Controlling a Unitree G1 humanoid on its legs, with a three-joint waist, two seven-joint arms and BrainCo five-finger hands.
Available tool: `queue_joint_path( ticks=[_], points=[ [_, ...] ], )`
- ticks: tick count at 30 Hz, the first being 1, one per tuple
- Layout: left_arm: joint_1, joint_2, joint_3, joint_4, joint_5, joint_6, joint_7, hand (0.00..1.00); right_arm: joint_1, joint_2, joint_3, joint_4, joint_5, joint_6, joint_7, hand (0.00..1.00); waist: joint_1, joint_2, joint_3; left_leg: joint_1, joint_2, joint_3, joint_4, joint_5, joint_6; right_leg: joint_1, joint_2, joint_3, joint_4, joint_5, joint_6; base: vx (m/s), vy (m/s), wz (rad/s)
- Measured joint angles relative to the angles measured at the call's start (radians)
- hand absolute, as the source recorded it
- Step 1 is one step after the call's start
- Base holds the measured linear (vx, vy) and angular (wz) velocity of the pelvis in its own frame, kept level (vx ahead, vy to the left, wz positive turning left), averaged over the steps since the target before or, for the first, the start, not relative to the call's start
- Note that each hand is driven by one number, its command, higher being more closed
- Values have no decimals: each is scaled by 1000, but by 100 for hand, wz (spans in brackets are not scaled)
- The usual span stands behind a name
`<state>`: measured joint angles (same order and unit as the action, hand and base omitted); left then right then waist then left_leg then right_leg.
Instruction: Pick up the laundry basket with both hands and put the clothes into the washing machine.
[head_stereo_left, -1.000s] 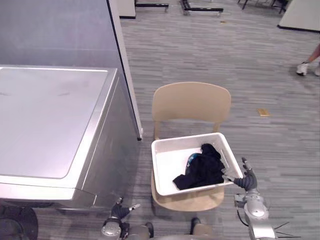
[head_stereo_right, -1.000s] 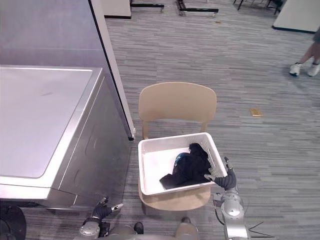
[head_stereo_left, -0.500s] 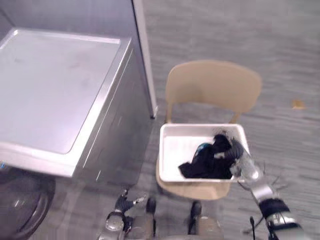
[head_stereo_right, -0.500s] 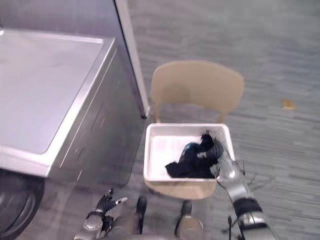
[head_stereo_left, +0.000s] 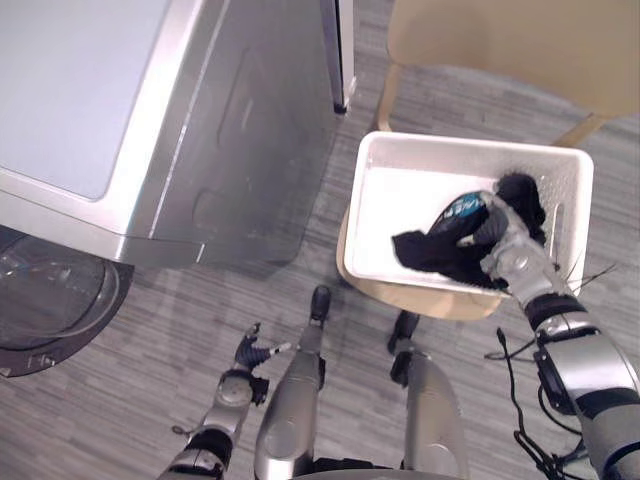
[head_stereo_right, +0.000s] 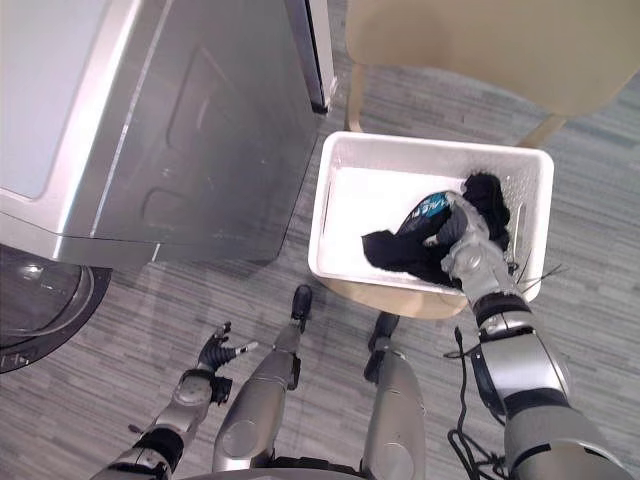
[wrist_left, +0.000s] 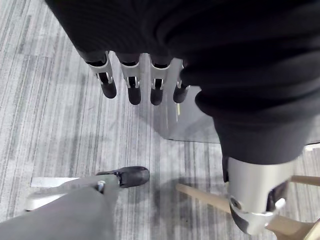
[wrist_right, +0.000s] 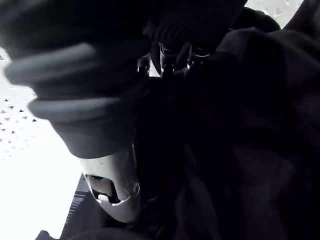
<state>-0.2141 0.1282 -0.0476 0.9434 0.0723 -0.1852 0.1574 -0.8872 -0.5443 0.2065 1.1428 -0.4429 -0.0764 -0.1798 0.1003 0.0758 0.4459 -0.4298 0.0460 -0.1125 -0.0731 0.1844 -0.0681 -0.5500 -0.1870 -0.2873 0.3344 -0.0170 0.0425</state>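
Laundry basket, white with perforated walls, sat on the seat of a beige chair at the right centre of the frame, just beside the front of the silver washing machine that took up the upper left; we judged it parked there to stand at reach height and close to the machine. Neither hand was on its rim, so the two-handed lift was not yet begun. Dark clothes, with a teal patch showing, lay heaped in the basket's right half; our right hand came in from the lower right and lay on that heap, sunk into the cloth, and we could not tell whether it was grasping the cloth or merely resting on it; the reach looked aimed at the garment rather than at the basket wall. Our left hand hung at the lower left over the grey plank floor, released and holding nothing, well apart from the basket; we judged it idle, with its side of the basket not yet approached.
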Motion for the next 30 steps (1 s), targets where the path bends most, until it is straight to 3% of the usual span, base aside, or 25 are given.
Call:
queue_joint_path(
  ticks=[1,9,15,20,25,30],
  points=[
    [-18,-17,1,-6,-15,-2,3,0,-17,-3,7,0,-3,10,-12,100,0,0,1,-16,-3,6,0,5,2,-27,-6,6,15,-3,-3,-14,-56,-8],
    [-56,-97,1,-13,-43,-19,18,0,-31,-11,76,-42,26,15,-24,100,-1,1,2,-22,-12,9,6,5,2,-43,-18,13,34,-14,-6,25,-48,-2],
    [-71,-89,-3,-4,-42,-18,18,0,-29,48,114,-57,85,14,24,100,0,0,2,37,-5,-10,2,5,2,49,-1,-3,-24,0,-6,9,-53,4],
    [-68,-47,-20,-14,-42,-16,18,0,-3,56,55,-260,193,13,26,100,1,0,2,89,12,-23,-18,5,2,144,31,-21,-123,43,-4,-20,-34,3],
    [-18,-34,-9,-48,-41,-16,17,0,138,147,-8,-529,368,-35,26,100,-3,-6,-3,170,13,-21,-19,-7,1,246,39,-27,-171,48,2,17,-18,1],
    [74,-34,13,-48,-32,5,15,0,359,308,-19,-694,554,-73,54,100,-7,-47,-98,210,16,-7,-19,-19,-10,308,49,-27,-221,56,10,73,-13,-2]
  ],
)
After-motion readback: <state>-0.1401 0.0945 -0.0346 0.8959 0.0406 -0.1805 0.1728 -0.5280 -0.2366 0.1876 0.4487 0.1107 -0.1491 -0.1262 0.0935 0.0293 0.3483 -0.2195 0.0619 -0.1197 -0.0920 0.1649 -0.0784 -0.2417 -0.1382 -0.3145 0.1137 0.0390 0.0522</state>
